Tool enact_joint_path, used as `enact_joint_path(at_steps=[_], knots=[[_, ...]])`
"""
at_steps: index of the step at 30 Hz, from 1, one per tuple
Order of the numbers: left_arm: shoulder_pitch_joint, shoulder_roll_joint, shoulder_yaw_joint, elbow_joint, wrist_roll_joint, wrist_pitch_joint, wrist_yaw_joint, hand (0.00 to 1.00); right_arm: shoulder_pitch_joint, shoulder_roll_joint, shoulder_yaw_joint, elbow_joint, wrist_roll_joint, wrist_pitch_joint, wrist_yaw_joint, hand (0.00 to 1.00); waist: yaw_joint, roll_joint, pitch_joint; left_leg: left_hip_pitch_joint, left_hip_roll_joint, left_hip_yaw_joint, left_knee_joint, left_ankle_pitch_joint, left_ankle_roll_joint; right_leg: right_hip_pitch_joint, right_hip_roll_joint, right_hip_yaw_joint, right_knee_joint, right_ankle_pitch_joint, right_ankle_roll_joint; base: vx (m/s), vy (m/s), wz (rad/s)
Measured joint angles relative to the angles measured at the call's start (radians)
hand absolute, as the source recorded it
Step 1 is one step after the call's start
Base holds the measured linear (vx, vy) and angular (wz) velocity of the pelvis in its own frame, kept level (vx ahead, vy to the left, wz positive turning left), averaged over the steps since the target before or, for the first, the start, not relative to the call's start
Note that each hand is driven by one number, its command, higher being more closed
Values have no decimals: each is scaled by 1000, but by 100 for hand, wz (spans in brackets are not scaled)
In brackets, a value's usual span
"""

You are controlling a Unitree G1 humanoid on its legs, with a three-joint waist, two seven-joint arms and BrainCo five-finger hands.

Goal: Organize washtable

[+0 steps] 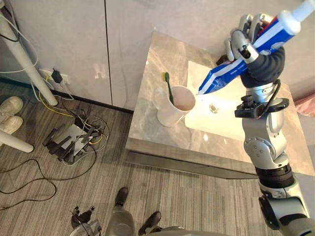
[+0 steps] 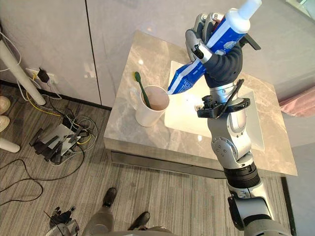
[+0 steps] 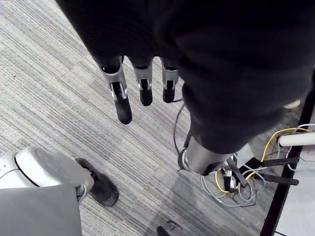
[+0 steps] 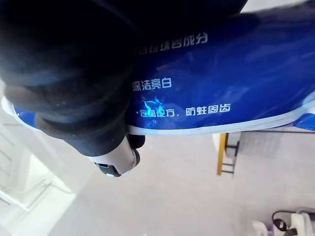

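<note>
My right hand (image 1: 246, 37) is raised above the washtable (image 1: 152, 113) and shut on a blue and white toothpaste tube (image 1: 231, 71). The tube slants, white cap (image 1: 300, 14) up and flat crimped end down, its low end hanging just right of a white cup (image 1: 174, 105). A green toothbrush (image 1: 169, 86) stands in that cup. The tube's blue side (image 4: 236, 83) shows close up in the right wrist view. My left hand (image 3: 140, 81) hangs low over the floor with its fingers straight and nothing in them.
A white sink basin (image 1: 221, 110) is set into the marble top right of the cup. On the floor left of the table lie a router with tangled cables (image 1: 74, 140) and a pair of white shoes (image 1: 10, 113). A white post (image 1: 19, 54) leans there.
</note>
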Motion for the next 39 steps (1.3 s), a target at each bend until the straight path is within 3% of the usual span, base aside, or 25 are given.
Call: enact_joint_path(at_steps=[17,34,39], knots=[[-7,4,-23,-1,-19,-1,1,0,44,0,71,0,14,4,4,100,1,-28,17,-9,2,-6,0,0,0,-7,1,-10,5,0,0,0,3,1],[-7,3,-43,-1,-61,-10,-1,0,42,-1,72,-1,38,-1,19,100,8,-25,27,-31,3,-12,7,-1,0,-26,1,-14,13,0,0,0,1,0],[-7,2,-42,-1,-61,-13,-2,0,35,-1,72,-1,38,-3,19,100,10,-13,41,-40,1,-25,15,-1,0,-26,1,-28,15,0,0,-1,17,7]])
